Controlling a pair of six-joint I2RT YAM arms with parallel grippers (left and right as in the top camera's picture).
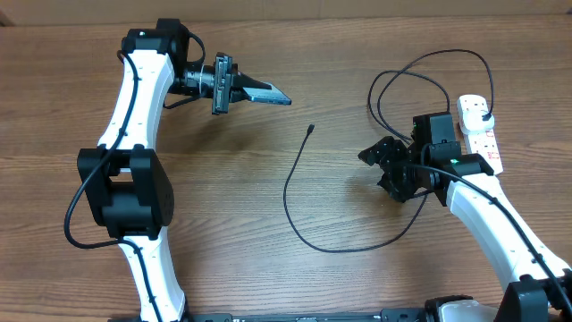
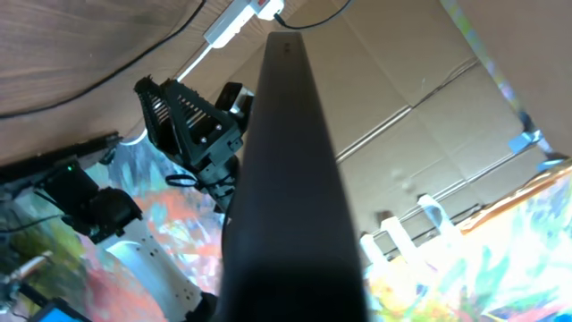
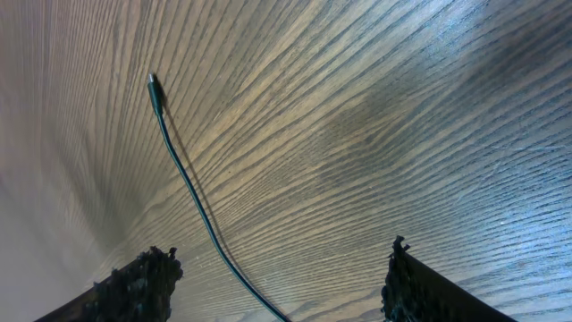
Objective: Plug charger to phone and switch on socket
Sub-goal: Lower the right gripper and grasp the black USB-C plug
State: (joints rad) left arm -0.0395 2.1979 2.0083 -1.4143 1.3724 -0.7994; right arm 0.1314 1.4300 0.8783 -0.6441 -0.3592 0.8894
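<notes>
My left gripper (image 1: 239, 89) is shut on the phone (image 1: 266, 93) and holds it edge-on above the table at the back left. In the left wrist view the phone (image 2: 290, 188) is a dark slab that hides the fingers. The charger (image 1: 288, 192) lies on the wood in a long curve. Its connector tip (image 1: 310, 128) is free at the table's middle, and its black plug (image 1: 483, 115) sits in the white socket (image 1: 480, 139) at the far right. My right gripper (image 1: 375, 170) is open and empty, just right of the cable. The cable (image 3: 192, 192) runs below its fingers (image 3: 134, 286).
The cable loops behind the right arm (image 1: 429, 63) near the back edge. The socket's thick white end (image 2: 237, 18) and the right arm (image 2: 192, 125) show in the left wrist view. The cable lies on the wooden table (image 1: 223, 197) between the two arms.
</notes>
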